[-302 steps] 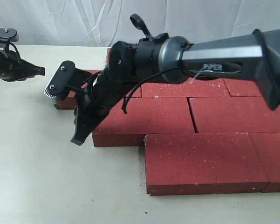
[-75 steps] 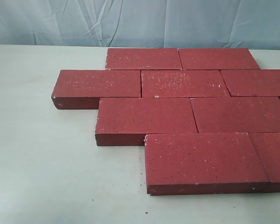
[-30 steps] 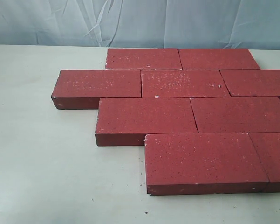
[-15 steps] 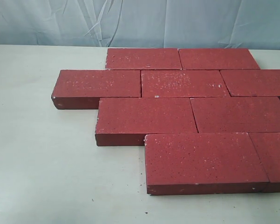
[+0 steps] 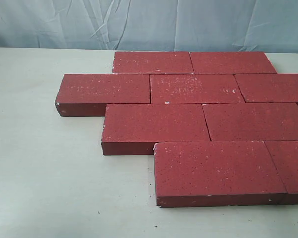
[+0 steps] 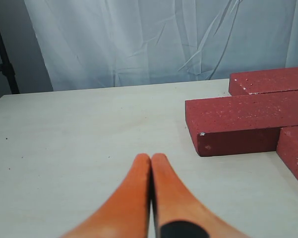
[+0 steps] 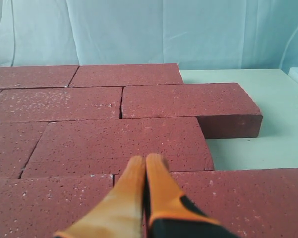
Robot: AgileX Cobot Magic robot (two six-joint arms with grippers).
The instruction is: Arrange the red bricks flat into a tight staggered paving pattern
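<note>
Red bricks (image 5: pixel 188 121), thick rectangular paving blocks of rough, matte, dark-red material flecked with white, lie flat in four staggered rows on the pale off-white bench (image 5: pixel 44 163). They fill its middle and right side in the exterior view, in front of a wrinkled blue-grey cloth backdrop (image 5: pixel 139 22). Every brick's long axis runs side to side across that view, and each row is offset from the next. Neither arm shows there. The pattern looks essentially laid. What may remain is closing joints, such as the thin dark seam (image 5: pixel 206 123) between the two bricks of the third row.

The right end effector (image 7: pixel 145 159), its orange fingers pressed together on nothing, hangs on the robot's side of the brick field. It points across the long axes toward the backdrop, so it is the nearer one to any joint in the pattern. The left end effector (image 6: pixel 151 158), its fingers likewise pressed together and empty, sits over bare bench, apart from the bricks. The jutting leftmost brick of the second row (image 6: pixel 248 119) lies ahead of it and toward the robot's right, long axis crosswise to its pointing direction. A tightening push along that axis would likely suit the left arm, applied at that brick's exposed end.
</note>
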